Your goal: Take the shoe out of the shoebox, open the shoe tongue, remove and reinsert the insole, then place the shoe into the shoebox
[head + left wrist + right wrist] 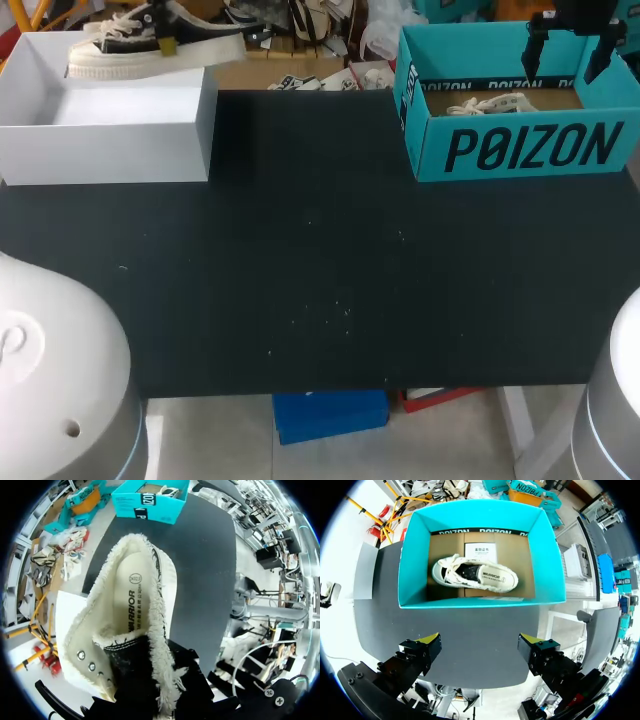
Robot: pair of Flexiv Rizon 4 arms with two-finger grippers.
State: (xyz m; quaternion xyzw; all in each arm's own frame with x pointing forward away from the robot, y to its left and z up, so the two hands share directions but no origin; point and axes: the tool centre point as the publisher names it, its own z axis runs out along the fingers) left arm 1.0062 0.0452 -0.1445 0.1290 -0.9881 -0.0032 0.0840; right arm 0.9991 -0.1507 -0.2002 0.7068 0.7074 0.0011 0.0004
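Shoe (135, 630) shows black canvas, cream fleece lining, pale insole (131, 596).

On the head view I get only the laces of the white shoe (488, 103); the near wall of the teal shoebox (530, 148) hides the rest. My right gripper (566, 52), above it at far right, is cut off by the picture's edge. At far left the picture's top edge cuts off part of my left gripper (165, 44). On the left wrist view the shoe's toe is out of sight.
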